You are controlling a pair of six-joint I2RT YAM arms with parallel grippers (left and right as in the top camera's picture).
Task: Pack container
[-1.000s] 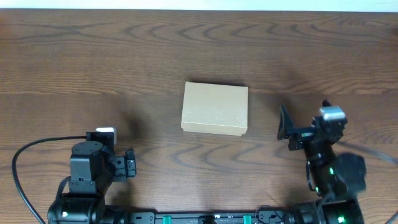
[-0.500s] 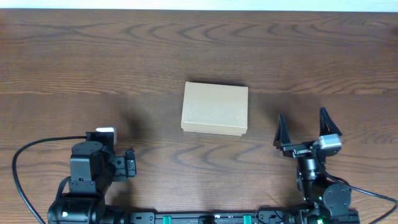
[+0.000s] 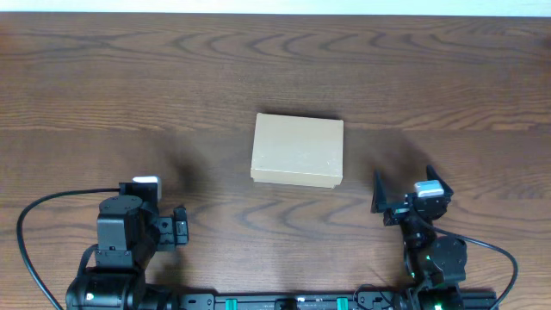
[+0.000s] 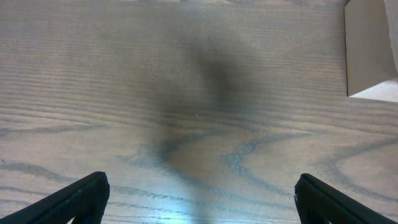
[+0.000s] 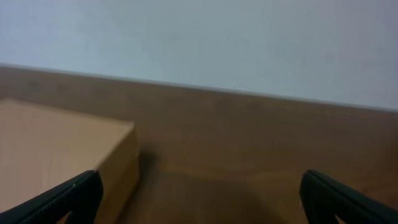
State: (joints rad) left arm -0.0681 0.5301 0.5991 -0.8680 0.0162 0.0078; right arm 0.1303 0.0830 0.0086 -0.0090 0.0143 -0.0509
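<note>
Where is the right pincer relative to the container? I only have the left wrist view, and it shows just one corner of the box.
Observer: In the overhead view, the right pincer is to the right of the container and nearer the robot, clearly apart from it.
Operator: Is it open or shut?
Observer: Open wide, with nothing held in it.
Operator: And is the container open?
Observer: No, it is closed; its top lies flat and plain.
</note>
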